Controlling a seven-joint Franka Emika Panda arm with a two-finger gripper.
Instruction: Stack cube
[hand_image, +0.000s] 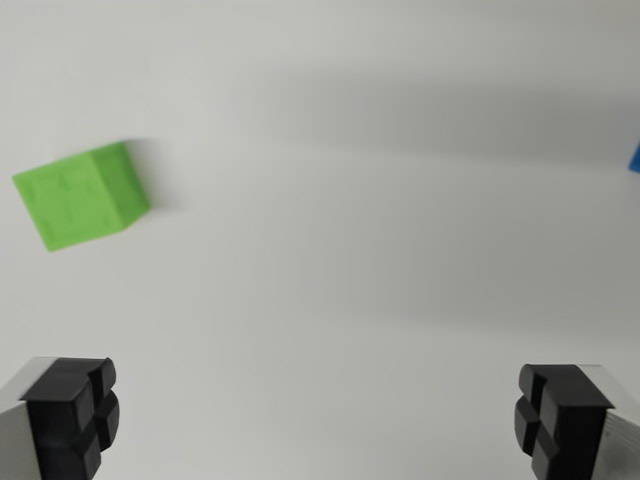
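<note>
A cube (82, 195) sits on the tabletop (380, 250) at the wrist view's left, turned at an angle. Well apart, at the far right edge of view, a sliver of a second block (635, 158) pokes in, level with it.

A plain white table (350, 260) fills the whole frame. Soft grey shadows lie across the upper right and the middle of the frame.

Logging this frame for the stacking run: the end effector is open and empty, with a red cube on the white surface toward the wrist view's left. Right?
Nearly. The cube is green, not red, as the wrist view shows. The end effector is open and empty.
</note>
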